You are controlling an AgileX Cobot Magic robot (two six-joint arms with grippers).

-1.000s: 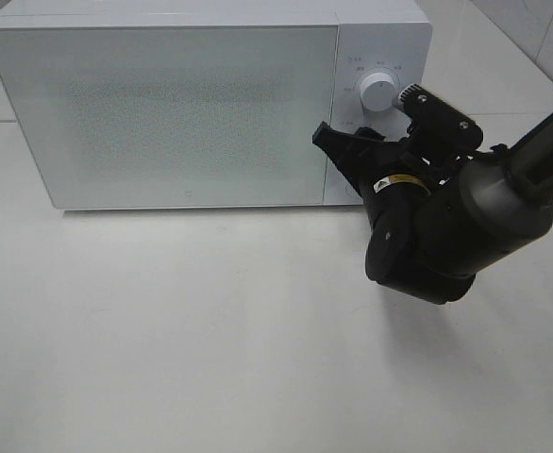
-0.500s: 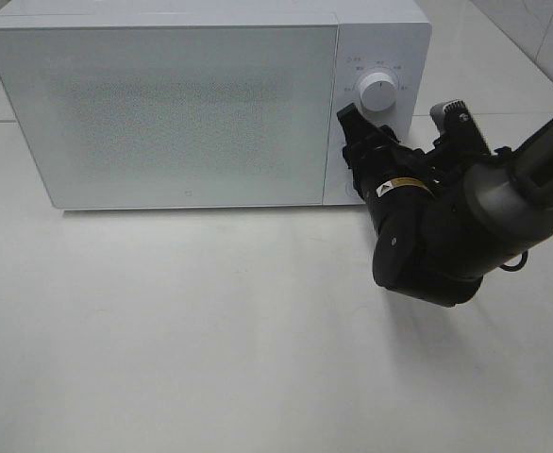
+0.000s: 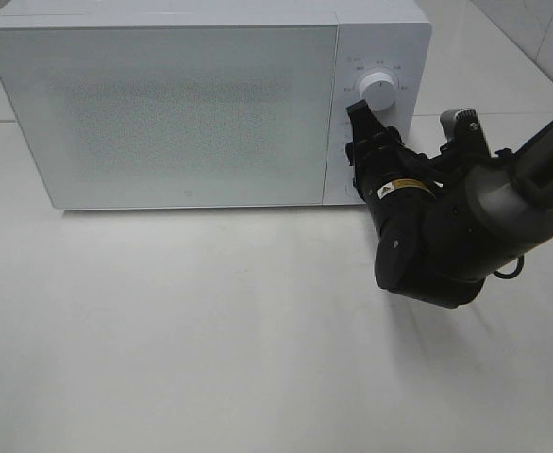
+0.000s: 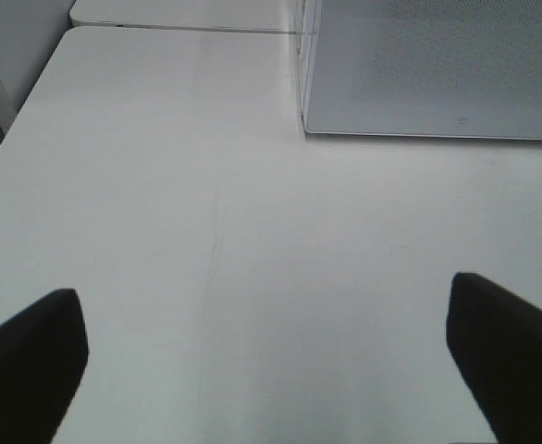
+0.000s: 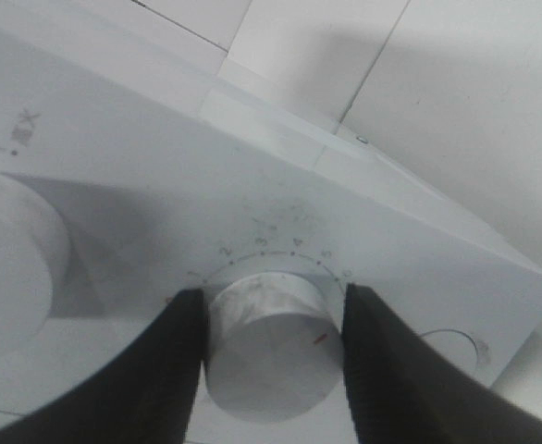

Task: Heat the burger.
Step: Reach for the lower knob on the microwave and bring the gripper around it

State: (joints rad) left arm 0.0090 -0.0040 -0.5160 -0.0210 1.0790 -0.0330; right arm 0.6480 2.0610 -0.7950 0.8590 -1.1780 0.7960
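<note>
The burger is hidden; the white microwave [image 3: 182,113] stands with its door closed. My right gripper [image 3: 360,153] presses against the microwave's control panel, below the upper dial [image 3: 378,92]. In the right wrist view its two black fingers [image 5: 183,370] sit on either side of the lower round knob [image 5: 269,347] and touch its sides, so the right gripper [image 5: 273,301] is shut on that knob. My left gripper [image 4: 271,370] hangs open over the bare white table, with nothing between its fingers [image 4: 30,361].
The microwave fills the back of the white table [image 3: 210,330]. The right arm's bulky black body [image 3: 446,236] hangs in front of the control panel. The microwave's front left corner [image 4: 308,125] shows in the left wrist view.
My right gripper has turned in place at the control panel and still sits around the lower knob. The left gripper has stayed as it was.
</note>
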